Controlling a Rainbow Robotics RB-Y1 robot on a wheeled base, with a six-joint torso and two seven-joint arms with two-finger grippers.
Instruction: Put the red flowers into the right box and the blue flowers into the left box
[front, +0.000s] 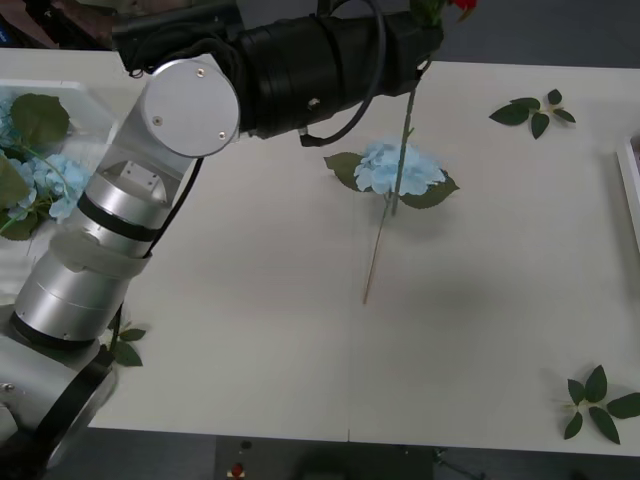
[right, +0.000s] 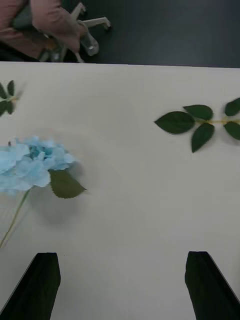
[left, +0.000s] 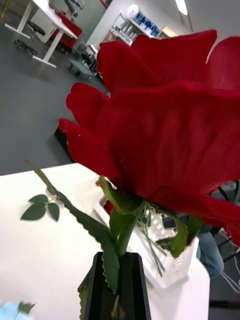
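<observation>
- Fingers of the left gripper (left: 120, 285) are clamped on the stem of a red rose (left: 165, 120), held high above the table's far edge.
- Slippage is the risk: the thin stem could twist or drop out before the right box (front: 630, 190) is reached.
- Right gripper (right: 120, 285) hovers with jaws wide apart, holding nothing, near a blue hydrangea (front: 400, 167) lying mid-table.
- More blue flowers (front: 45, 180) already sit in the left box (front: 85, 100).

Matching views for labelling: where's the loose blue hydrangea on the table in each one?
Front: blue hydrangea mid-table, behind the hanging rose stem.
Right wrist: beyond the open right pincer, across from a leaf sprig.
Left wrist: likely the pale-blue sliver near the left pincer.
Shared landmark: that leaf sprig, front view's far right.
</observation>
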